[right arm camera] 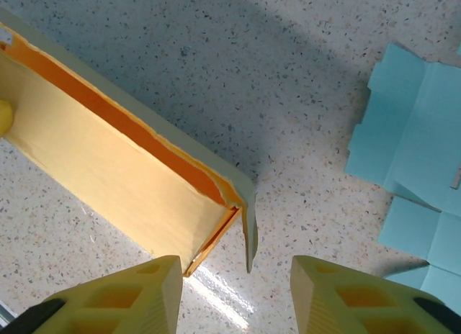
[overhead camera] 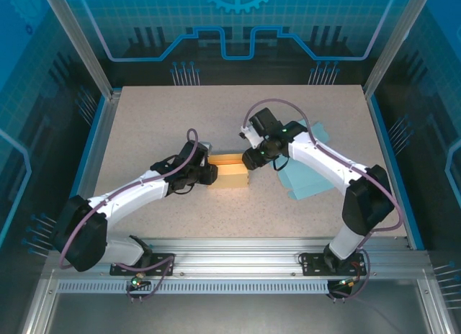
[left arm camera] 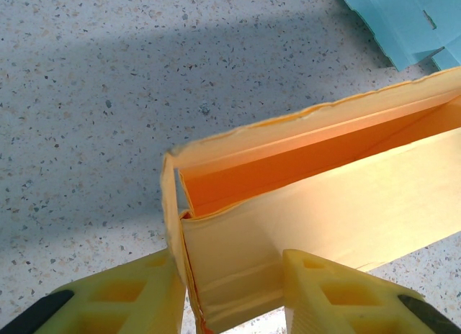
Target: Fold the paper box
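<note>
In the left pincer (left arm camera: 230, 269), one end of the paper box (left arm camera: 324, 197) (yellow).

Table (overhead camera: 180, 111): one, flat top, pale speckled stone-pattern finish. On it, near the middle: one yellow paper box (overhead camera: 229, 173), partly formed, open at the top, orange inside. To its right and apart from it: one light blue cardboard sheet (overhead camera: 306, 183), lying flat and unfolded.

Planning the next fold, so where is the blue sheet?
In the top view, the blue sheet lies flat on the table right of centre, partly under the right arm, just right of the yellow box.
</note>
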You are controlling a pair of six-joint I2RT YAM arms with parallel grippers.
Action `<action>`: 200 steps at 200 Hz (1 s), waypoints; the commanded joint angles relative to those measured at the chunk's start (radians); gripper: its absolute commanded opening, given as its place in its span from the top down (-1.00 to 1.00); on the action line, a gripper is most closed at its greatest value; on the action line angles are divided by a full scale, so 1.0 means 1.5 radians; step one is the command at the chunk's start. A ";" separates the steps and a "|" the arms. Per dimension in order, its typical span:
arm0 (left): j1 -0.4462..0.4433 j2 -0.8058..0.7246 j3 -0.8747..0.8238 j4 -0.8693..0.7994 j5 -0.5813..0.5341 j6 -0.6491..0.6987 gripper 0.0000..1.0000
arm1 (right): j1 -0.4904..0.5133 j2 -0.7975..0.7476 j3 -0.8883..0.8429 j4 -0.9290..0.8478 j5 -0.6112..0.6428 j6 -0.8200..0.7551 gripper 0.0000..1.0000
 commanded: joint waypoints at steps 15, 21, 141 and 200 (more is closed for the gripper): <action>0.002 0.026 -0.011 -0.078 -0.006 -0.004 0.24 | -0.002 0.026 0.028 -0.009 0.000 -0.005 0.19; 0.002 0.026 -0.011 -0.078 -0.006 -0.004 0.23 | -0.001 0.029 0.030 -0.008 -0.001 -0.003 0.24; 0.002 0.026 -0.011 -0.075 -0.004 -0.005 0.24 | 0.011 0.056 0.062 -0.022 0.021 0.008 0.52; 0.002 0.026 -0.012 -0.075 -0.004 -0.009 0.24 | 0.015 0.040 0.048 -0.018 0.004 0.026 0.83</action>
